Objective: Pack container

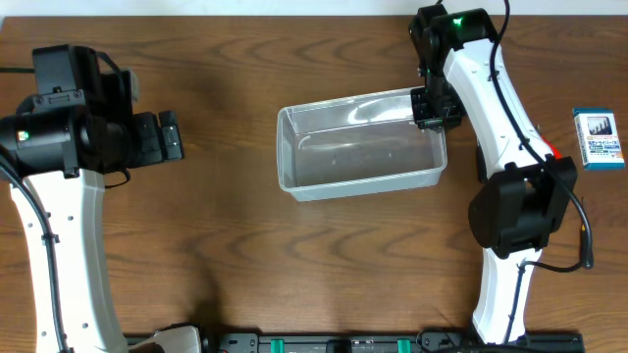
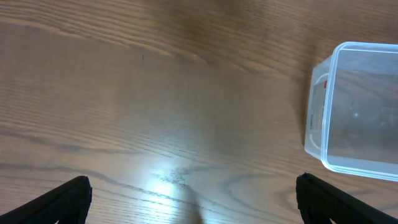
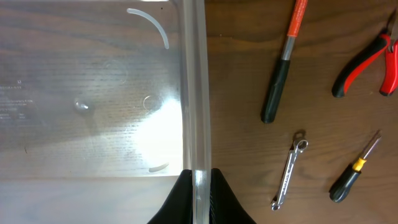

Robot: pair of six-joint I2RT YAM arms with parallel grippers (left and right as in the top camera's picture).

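The container (image 1: 358, 162) is clenched at its rim by the right gripper (image 3: 199, 179). The left gripper (image 2: 193, 194) is held spread apart above the table (image 1: 226, 226).

clear rectangular plastic container (image 2: 318, 115) clipped by left-wrist frame edge; red-handled pliers (image 3: 360, 63) and orange-shafted black-handled tool (image 3: 278, 84) clipped in right-wrist view; small blue-and-white box (image 1: 597, 138) print unreadable.

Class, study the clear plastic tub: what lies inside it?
The tub holds nothing: only the wooden table shows through its clear bottom. The right pincer clamps one wall, hiding a small strip there.
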